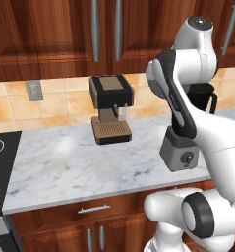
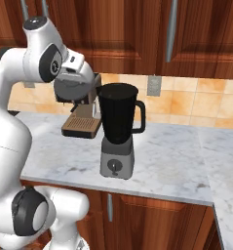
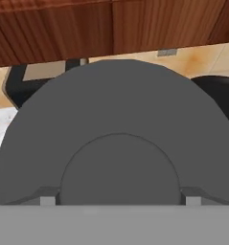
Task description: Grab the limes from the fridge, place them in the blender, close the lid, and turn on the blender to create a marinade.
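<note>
The hand (image 2: pixel 74 93) grips the lid (image 3: pixel 116 143), a flat matte dark-grey disc with a raised centre ring, left of the blender's (image 2: pixel 118 132) open glossy black jar.

You've got a matt dark-grey lid (image 3: pixel 116 124), smooth, plastic-looking. Blender (image 2: pixel 119 134): jar glossy black, base brushed grey metal look. Counter (image 1: pixel 70 162) is polished white-grey marble. Cabinets (image 1: pixel 45 34) are glossy reddish wood with satin metal handles. Backsplash (image 2: pixel 201 105) is glazed tan tile. Coffee machine (image 1: pixel 110 108) is matt black and brown.
</note>
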